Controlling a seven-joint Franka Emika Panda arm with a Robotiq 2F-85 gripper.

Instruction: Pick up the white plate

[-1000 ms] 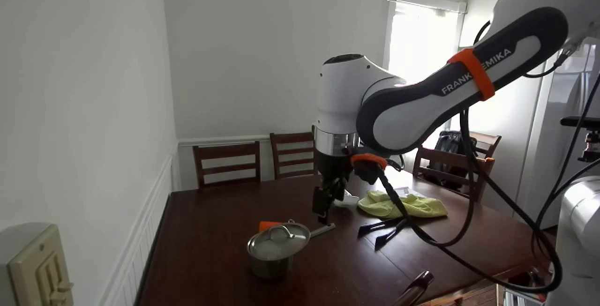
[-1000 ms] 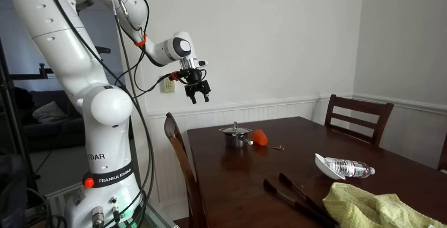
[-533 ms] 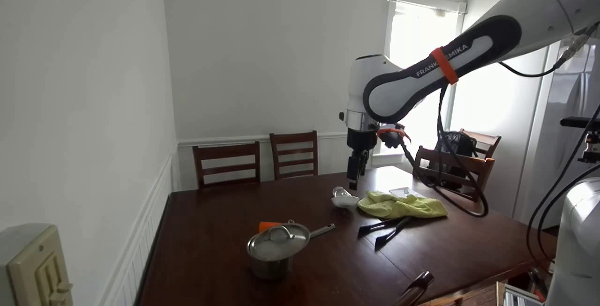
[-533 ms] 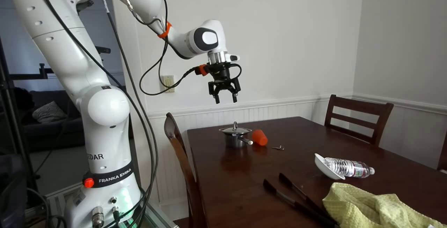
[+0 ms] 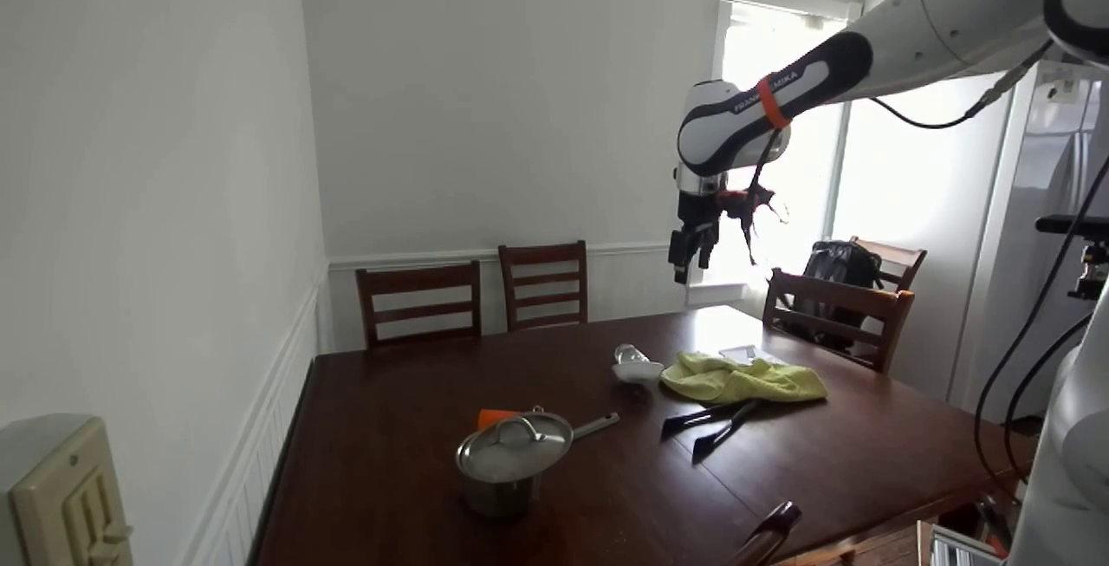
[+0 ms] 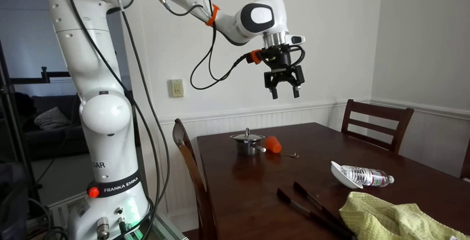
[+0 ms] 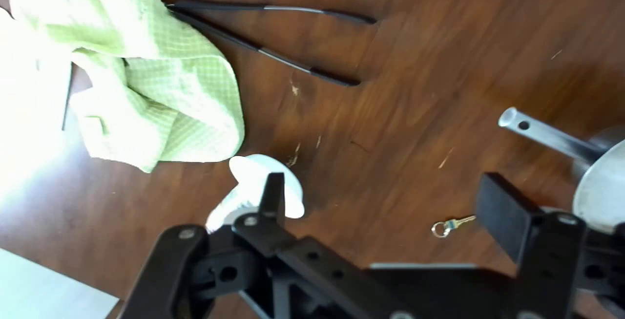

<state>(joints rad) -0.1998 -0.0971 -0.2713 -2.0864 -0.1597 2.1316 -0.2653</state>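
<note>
Now, below the black gripper (image 6: pixel 285 96), fingers apart: one tilted white dish (image 6: pixel 342 176), one lidded steel pot (image 6: pixel 245 146) it's swung away from.

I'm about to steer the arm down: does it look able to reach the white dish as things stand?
Probably yes: the open gripper hangs free above the table, and the side of the dish away from the bottle looks unblocked, though that bottle, so close, may crowd the grasp.
</note>
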